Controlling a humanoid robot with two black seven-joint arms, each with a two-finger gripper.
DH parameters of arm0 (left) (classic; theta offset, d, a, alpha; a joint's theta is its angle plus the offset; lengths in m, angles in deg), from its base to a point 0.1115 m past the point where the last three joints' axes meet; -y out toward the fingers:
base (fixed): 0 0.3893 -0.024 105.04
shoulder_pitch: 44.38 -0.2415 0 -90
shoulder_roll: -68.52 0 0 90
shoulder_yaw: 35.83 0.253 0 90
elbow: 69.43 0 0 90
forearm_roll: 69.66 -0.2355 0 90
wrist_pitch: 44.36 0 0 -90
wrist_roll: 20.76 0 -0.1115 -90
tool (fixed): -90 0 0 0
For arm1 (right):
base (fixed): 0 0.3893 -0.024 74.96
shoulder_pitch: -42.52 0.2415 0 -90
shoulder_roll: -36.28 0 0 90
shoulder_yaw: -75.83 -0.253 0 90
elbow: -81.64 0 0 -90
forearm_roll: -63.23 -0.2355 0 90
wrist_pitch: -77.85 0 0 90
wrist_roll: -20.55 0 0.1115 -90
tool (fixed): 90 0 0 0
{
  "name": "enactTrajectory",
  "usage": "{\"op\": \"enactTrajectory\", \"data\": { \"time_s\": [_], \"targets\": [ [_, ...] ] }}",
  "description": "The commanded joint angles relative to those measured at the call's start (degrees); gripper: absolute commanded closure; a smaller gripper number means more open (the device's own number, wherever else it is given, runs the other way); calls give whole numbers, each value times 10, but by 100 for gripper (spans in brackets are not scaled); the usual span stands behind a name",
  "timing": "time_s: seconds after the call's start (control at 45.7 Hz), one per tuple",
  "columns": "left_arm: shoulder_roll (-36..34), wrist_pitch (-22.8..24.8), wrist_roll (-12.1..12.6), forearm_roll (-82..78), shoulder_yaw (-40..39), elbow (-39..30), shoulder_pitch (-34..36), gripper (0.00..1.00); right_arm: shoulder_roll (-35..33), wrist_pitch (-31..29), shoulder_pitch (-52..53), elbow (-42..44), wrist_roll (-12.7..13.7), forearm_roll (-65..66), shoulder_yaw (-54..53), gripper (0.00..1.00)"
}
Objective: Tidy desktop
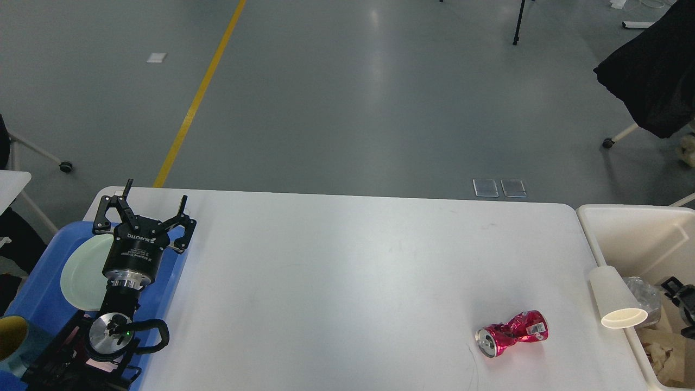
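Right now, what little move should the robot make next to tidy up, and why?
Probably bring the right pincer, barely in view over the bin, toward the crushed red can. That can lies loose on the desktop nearest that side; the left pincer is open, far off.

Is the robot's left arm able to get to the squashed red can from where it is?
Probably not easily: the open left gripper hovers over the blue plastic tray, while the crushed red can lies across the bare white desktop, nothing between.

A lab or workshop hall: bare grey floor (336,108) with a yellow painted line (198,98) beyond the left gripper (155,203).
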Motion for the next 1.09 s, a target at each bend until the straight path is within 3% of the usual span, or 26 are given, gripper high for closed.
{"op": "enactTrajectory", "data": {
  "time_s": [0.0, 0.219, 0.46, 0.613, 0.744, 0.876, 1.073],
  "targets": [
    [0, 0, 0, 0, 0, 0, -1, 4, -46, -59, 92, -74, 10, 12, 12, 0],
    [0, 0, 0, 0, 0, 0, 0, 4, -86, -184, 326, -241, 30, 103, 99, 0],
    [0, 0, 0, 0, 0, 0, 0, 4, -49, -360, 573, -427, 76, 110, 153, 0],
    [0, 0, 0, 0, 0, 0, 0, 4, -11, -433, 709, -536, 92, 109, 154, 0],
    [0, 0, 0, 0, 0, 0, -1, 4, 53, -437, 822, -649, 100, 104, 146, 0],
    [0, 0, 0, 0, 0, 0, -1, 4, 63, -437, 902, -737, 99, 51, 145, 0],
    [0, 0, 0, 0, 0, 0, -1, 4, 70, -437, 913, -766, 97, 30, 155, 2]
  ]
}}
